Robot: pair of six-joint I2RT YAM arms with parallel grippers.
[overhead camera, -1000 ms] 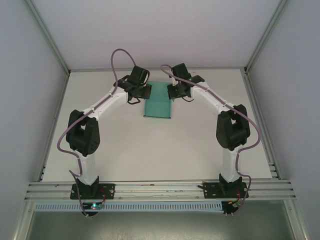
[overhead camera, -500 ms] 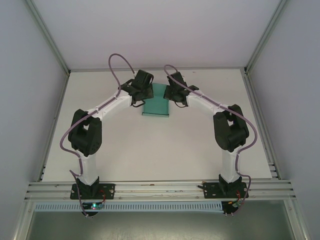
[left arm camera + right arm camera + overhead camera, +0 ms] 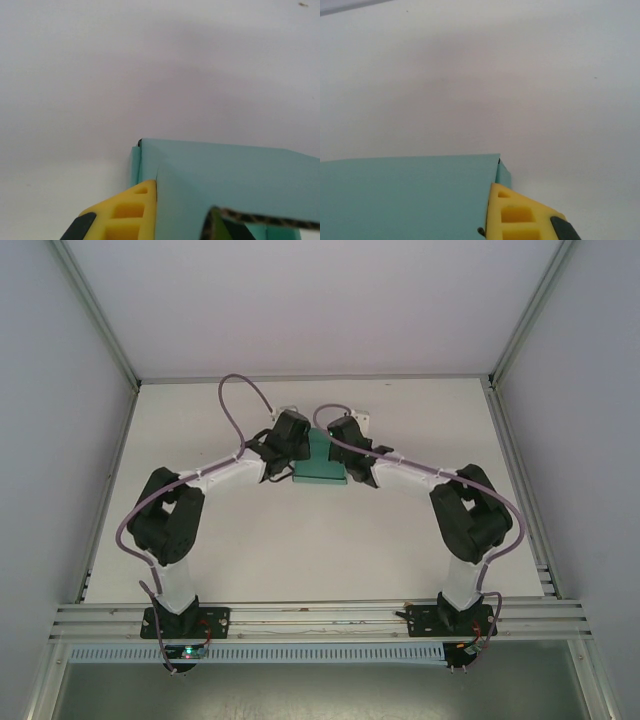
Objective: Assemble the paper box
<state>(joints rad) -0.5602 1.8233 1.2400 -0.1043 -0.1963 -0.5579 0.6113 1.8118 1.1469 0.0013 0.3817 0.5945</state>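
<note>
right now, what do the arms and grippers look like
The left arm and right arm have white links, bulky black joint housings, a purple cable looping along each. The left gripper and right gripper have black bodies; their fingers are yellow with rectangular cut-outs and a black patch.

A white table fills the floor of the cell, its surface bare toward the left, right and near edges. Pale grey walls rise along its left, right and far edges. Aluminium rails run along the near edge, and a slotted white strip lies just below them.
</note>
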